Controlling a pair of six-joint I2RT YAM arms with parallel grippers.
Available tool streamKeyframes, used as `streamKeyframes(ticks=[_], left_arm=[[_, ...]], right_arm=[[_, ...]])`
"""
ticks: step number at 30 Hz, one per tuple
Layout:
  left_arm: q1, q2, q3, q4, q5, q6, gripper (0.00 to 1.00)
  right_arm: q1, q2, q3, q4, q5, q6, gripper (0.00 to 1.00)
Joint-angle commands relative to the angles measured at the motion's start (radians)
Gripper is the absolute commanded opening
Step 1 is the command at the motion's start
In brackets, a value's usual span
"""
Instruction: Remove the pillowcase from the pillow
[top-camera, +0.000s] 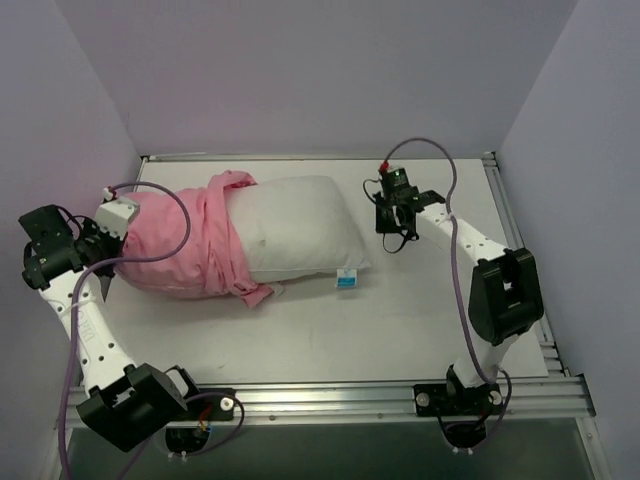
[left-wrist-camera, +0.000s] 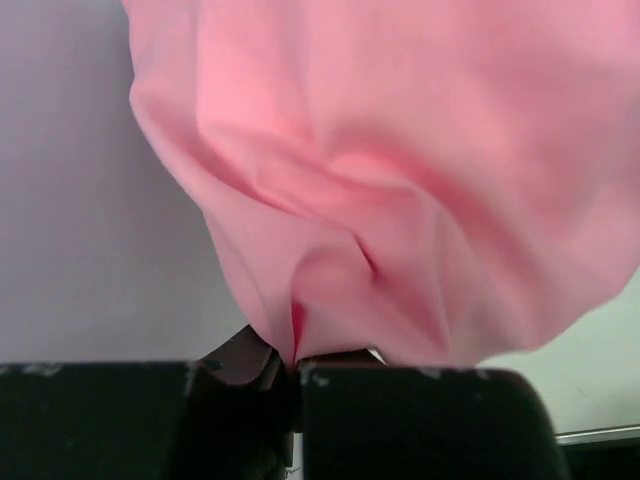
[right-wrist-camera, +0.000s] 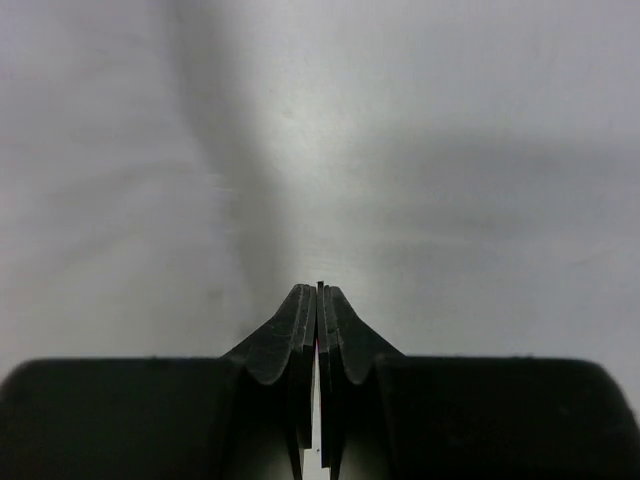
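The white pillow (top-camera: 295, 228) lies across the table, its right half bare, with a blue-and-white tag (top-camera: 346, 279) at its near right corner. The pink pillowcase (top-camera: 185, 245) is bunched over its left half. My left gripper (top-camera: 112, 243) is shut on the closed left end of the pillowcase; in the left wrist view the pink fabric (left-wrist-camera: 400, 190) runs down into my left gripper (left-wrist-camera: 295, 368), pinched between its jaws. My right gripper (top-camera: 388, 222) is shut and empty just right of the pillow; the right wrist view shows my right gripper (right-wrist-camera: 320, 292) over bare table.
Lavender walls enclose the white table (top-camera: 420, 320) on three sides. A metal rail (top-camera: 380, 397) runs along the near edge between the arm bases. The left arm's purple cable (top-camera: 175, 215) loops over the pillowcase.
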Motion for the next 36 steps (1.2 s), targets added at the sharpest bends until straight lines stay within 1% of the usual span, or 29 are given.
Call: streamKeyframes(ticks=[1,4,5,7,9,10,11,12,13,14,15,16,17,19,20,21,22,23,24,25,26,27,28,30,31,33,34,35,36], left_arm=[[-0.050,0.022,-0.008,0.016,0.106,-0.087,0.02],[-0.061,0.028,-0.001,0.019,0.109,-0.104,0.02],[-0.063,0.025,0.001,0.018,0.109,-0.104,0.02],[-0.064,0.019,-0.005,0.015,0.109,-0.104,0.02],[-0.070,0.013,-0.011,-0.001,0.115,-0.098,0.02],[-0.073,0.011,-0.015,-0.005,0.121,-0.095,0.02],[-0.079,0.007,-0.028,-0.011,0.124,-0.095,0.02],[-0.084,0.007,-0.034,-0.012,0.125,-0.096,0.02],[-0.089,0.005,-0.042,-0.012,0.130,-0.105,0.02],[-0.093,0.004,-0.057,-0.015,0.133,-0.110,0.02],[-0.105,0.004,-0.064,-0.015,0.138,-0.114,0.02],[-0.112,0.001,-0.068,-0.012,0.138,-0.134,0.02],[-0.119,0.002,-0.071,-0.005,0.138,-0.147,0.02],[-0.125,-0.003,-0.059,-0.001,0.144,-0.182,0.02],[-0.127,-0.003,-0.044,0.005,0.153,-0.200,0.02],[-0.129,-0.003,0.006,0.011,0.161,-0.220,0.02],[-0.129,-0.003,0.043,0.019,0.167,-0.280,0.02],[-0.129,-0.001,0.088,0.045,0.191,-0.321,0.02],[-0.129,0.000,0.187,0.063,0.207,-0.363,0.02],[-0.129,0.005,0.243,0.085,0.228,-0.457,0.02],[-0.130,0.010,0.295,0.135,0.274,-0.510,0.02],[-0.135,0.014,0.402,0.165,0.294,-0.560,0.02],[-0.145,0.028,0.454,0.192,0.309,-0.660,0.02],[-0.162,0.046,0.559,0.261,0.343,-0.749,0.02],[-0.182,0.065,0.655,0.283,0.352,-0.833,0.02],[-0.205,0.085,0.747,0.338,0.372,-0.906,0.02],[-0.220,0.106,0.793,0.352,0.383,-0.970,0.02],[-0.248,0.117,0.877,0.370,0.386,-0.989,0.02],[-0.257,0.129,0.918,0.375,0.385,-1.004,0.02]], right_arm=[[0.102,-0.116,0.280,-0.153,0.157,-0.063,0.00],[0.174,-0.052,0.411,-0.196,0.128,-0.101,0.00],[0.219,-0.006,0.489,-0.205,0.122,-0.109,0.00],[0.260,0.042,0.549,-0.207,0.103,-0.124,0.04],[0.311,0.114,0.622,-0.184,0.055,-0.149,0.11],[0.323,0.141,0.649,-0.181,0.051,-0.152,0.11],[0.334,0.208,0.676,-0.181,0.051,-0.147,0.11],[0.342,0.252,0.743,-0.202,0.050,-0.141,0.10],[0.343,0.292,0.774,-0.214,0.056,-0.133,0.08],[0.345,0.379,0.799,-0.233,0.062,-0.127,0.04],[0.347,0.426,0.825,-0.242,0.070,-0.126,0.00],[0.345,0.521,0.828,-0.259,0.073,-0.118,0.00],[0.342,0.565,0.827,-0.308,0.071,-0.103,0.00],[0.343,0.632,0.735,-0.323,0.073,-0.090,0.00],[0.343,0.655,0.669,-0.275,0.083,-0.080,0.00],[0.340,0.652,0.594,-0.232,0.088,-0.043,0.00],[0.325,0.645,0.449,-0.192,0.090,-0.023,0.00],[0.316,0.624,0.390,-0.125,0.093,-0.002,0.00],[0.308,0.616,0.343,-0.104,0.103,0.011,0.00],[0.298,0.613,0.281,-0.093,0.115,0.026,0.00],[0.293,0.614,0.261,-0.084,0.137,0.028,0.00],[0.290,0.617,0.246,-0.084,0.146,0.028,0.00],[0.285,0.632,0.233,-0.087,0.154,0.023,0.00],[0.270,0.648,0.207,-0.106,0.172,0.019,0.00],[0.264,0.654,0.195,-0.106,0.177,0.012,0.00],[0.242,0.649,0.146,-0.089,0.174,0.012,0.00],[0.233,0.648,0.127,-0.078,0.165,0.011,0.00],[0.218,0.639,0.108,-0.058,0.159,0.014,0.00],[0.213,0.634,0.077,-0.050,0.156,0.015,0.00]])
